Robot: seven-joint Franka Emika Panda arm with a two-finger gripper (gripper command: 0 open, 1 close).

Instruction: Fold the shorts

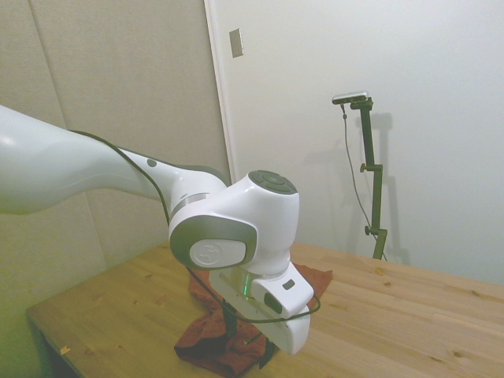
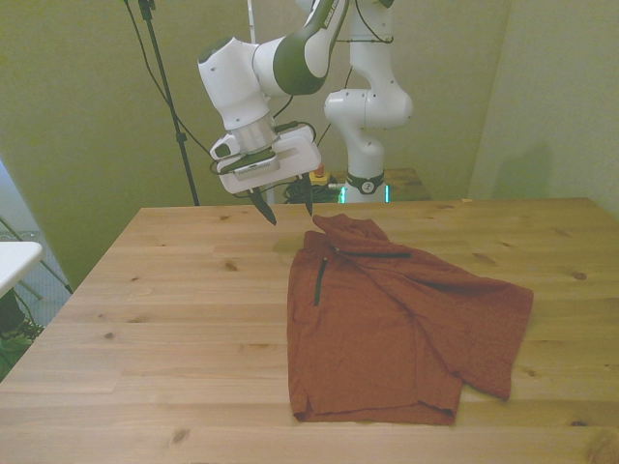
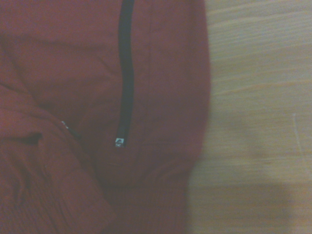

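Shorts [image 2: 397,329]: rust-brown soft cloth, lying flat on the wooden plank table [image 2: 174,309], toward the front view's right of centre. We see them doubled over, one leg layer fanning out to the front view's right, hems at the near edge, waistband at the far end. Dark pocket zip [image 2: 320,280] runs along the edge on the front view's left; the wrist view shows the same zip [image 3: 126,73] with a small metal pull [image 3: 119,142] and bare wood beside the cloth edge. White two-finger gripper [image 2: 287,208] hangs in the air above the table, just beyond the waistband corner, dark fingertips [image 2: 268,212] spread apart, nothing between them. In the side view the arm's wrist housing blocks most of the cloth [image 1: 213,339].
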